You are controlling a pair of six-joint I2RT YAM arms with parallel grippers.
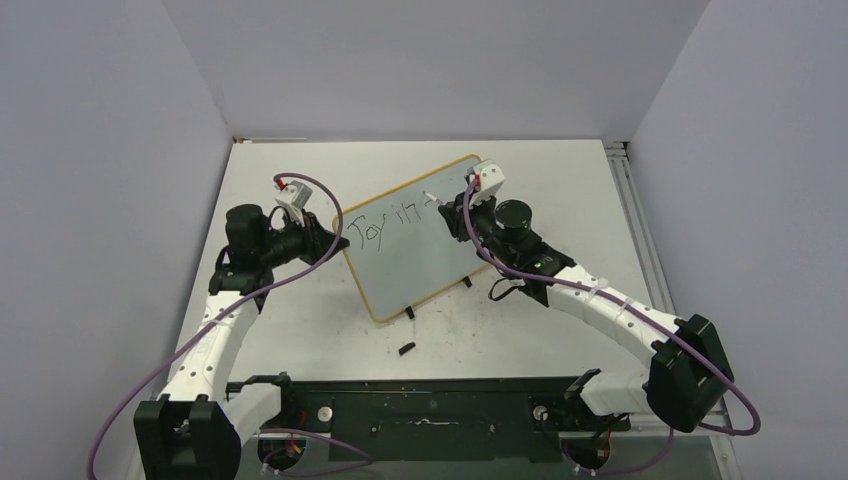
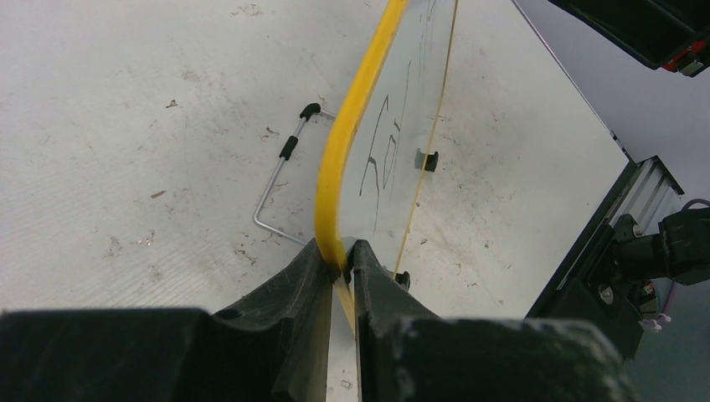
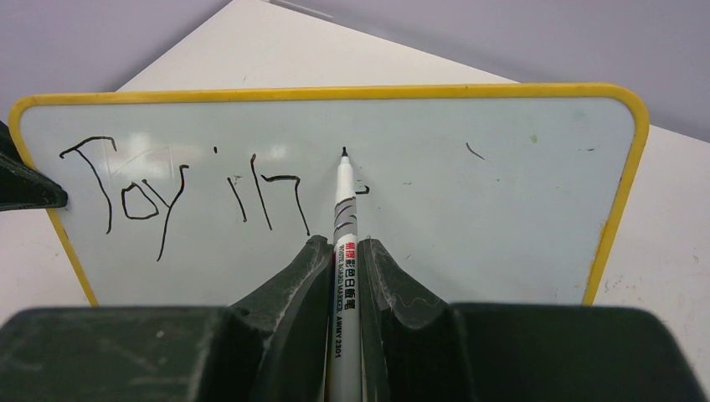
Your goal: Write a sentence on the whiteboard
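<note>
TWO ARMS, ONE BOARD: The whiteboard (image 1: 415,265) stands propped at a slant near the middle of the table (image 1: 570,190), turned at an angle to the table's edges, with an arm on either side. The left gripper (image 2: 345,251) pinches the yellow frame (image 2: 339,151) at the board's left edge, its jaws drawn nearly together with only the thin rim between them. The right gripper (image 3: 343,251) is clamped tight on a marker (image 3: 344,197), a white barrel with a printed label, whose black tip is set at the board's face just right of the last written letter. The sentence (image 3: 180,193) reads "Joy in" in thin black strokes across the upper left of the board; a short dash sits beside the tip and another small stroke lies farther right. Two black clip feet (image 1: 410,313) show at the board's lower edge. A bent wire stand (image 2: 276,180) lies on the table behind the board. A small black piece (image 1: 405,349) rests on the table in front of it, apart from the feet.
</note>
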